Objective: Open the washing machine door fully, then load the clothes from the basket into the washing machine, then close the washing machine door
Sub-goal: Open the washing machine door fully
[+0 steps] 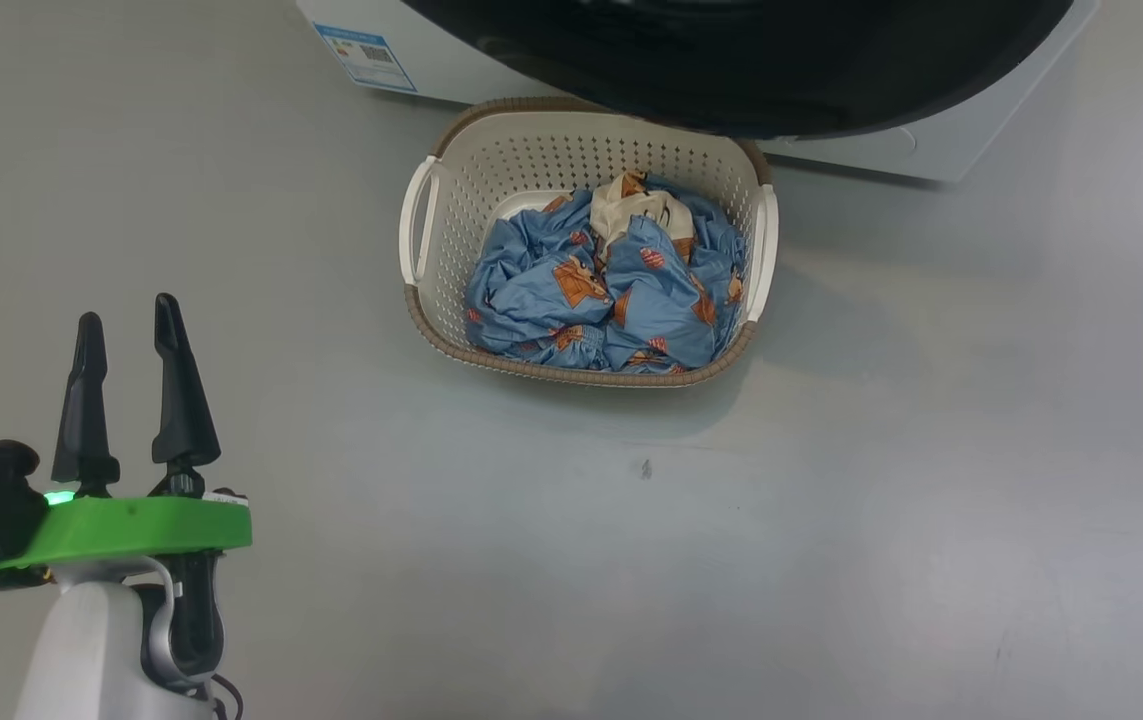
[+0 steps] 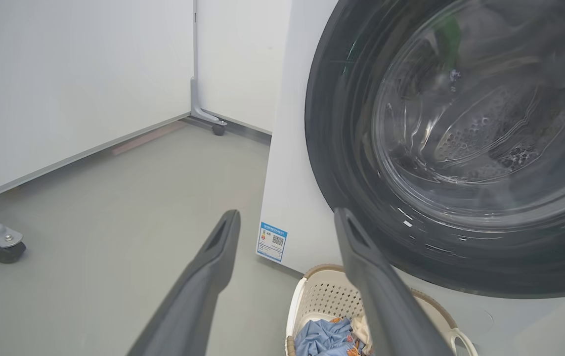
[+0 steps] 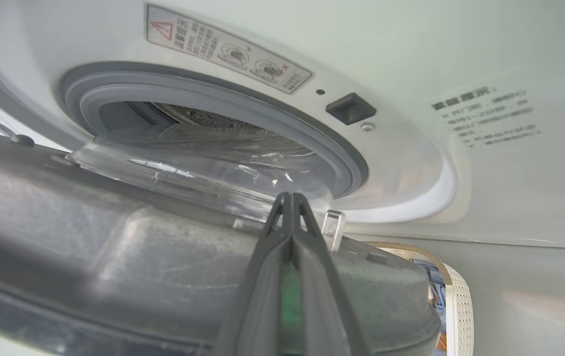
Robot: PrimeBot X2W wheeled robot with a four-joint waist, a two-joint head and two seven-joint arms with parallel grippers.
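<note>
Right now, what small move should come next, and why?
Probably the right hand swinging the washing machine door wider: it stands only ajar, its glass bowl close before the grey seal, and the clothes lie in the basket.

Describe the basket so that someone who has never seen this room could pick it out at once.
Find the big white washing machine with the round black door. On the grey floor just in front of it sits the basket: cream, full of small holes, brown woven-look rim, holding blue printed clothes.
</note>
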